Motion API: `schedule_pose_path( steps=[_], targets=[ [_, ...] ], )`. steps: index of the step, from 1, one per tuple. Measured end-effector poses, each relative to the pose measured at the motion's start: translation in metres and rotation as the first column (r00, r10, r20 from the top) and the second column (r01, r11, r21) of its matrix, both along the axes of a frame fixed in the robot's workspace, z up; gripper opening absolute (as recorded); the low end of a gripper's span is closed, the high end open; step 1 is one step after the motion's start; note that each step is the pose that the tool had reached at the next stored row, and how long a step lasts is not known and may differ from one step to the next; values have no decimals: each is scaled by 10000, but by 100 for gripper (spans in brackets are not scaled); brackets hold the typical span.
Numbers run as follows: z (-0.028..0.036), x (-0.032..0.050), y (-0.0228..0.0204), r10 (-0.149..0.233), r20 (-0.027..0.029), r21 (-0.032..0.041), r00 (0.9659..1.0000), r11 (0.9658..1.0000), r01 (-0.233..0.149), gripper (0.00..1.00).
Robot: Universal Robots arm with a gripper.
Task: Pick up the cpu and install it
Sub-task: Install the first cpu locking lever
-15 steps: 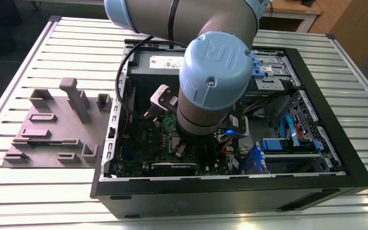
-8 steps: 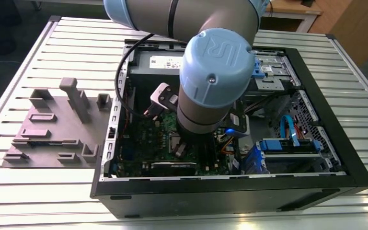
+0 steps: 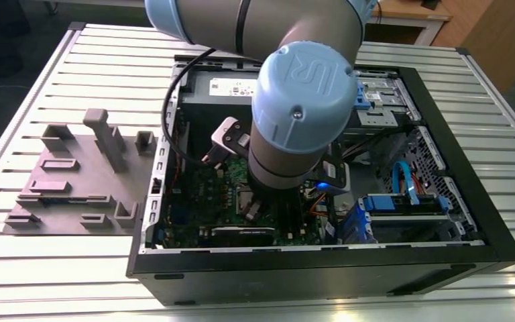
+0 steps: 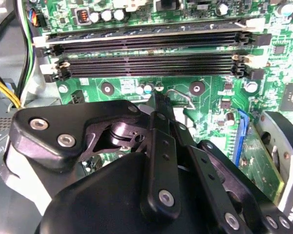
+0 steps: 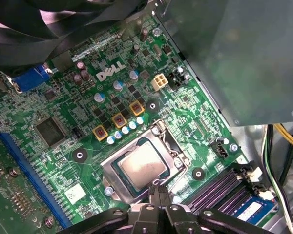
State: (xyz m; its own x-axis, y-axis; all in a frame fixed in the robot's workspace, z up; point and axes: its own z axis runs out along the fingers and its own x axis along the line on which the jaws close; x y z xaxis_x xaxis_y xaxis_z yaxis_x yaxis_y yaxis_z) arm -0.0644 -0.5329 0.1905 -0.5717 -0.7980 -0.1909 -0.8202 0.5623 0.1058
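Your cpu (image 5: 142, 165) already sits in the socket (image 5: 118, 187) on the green board (image 5: 63, 122); the pincer (image 5: 157, 194), fingers together, holds nothing.

**Tight room over the socket**

Inside the open computer case (image 3: 472, 221), the arm (image 3: 298, 114) takes up most of the middle opening. In the first wrist view, the grey power box (image 5: 234, 58) walls one side of the socket frame (image 5: 141, 165); memory slots (image 5: 219, 187) and capacitors (image 5: 118, 119) crowd the others. Above the cpu (image 5: 142, 165) the way is open.
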Motion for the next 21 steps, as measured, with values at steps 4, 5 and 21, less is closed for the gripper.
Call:
schedule_pose_path(
  steps=[4,5,21],
  targets=[
    [-33,2,-12,-143,-2,-4,9999,9999,143,10],
    [-35,2,-12,-164,-1,-4,9999,9999,164,10],
    [8,56,-11,-460,1,-222,9989,9987,460,10]
  ],
)
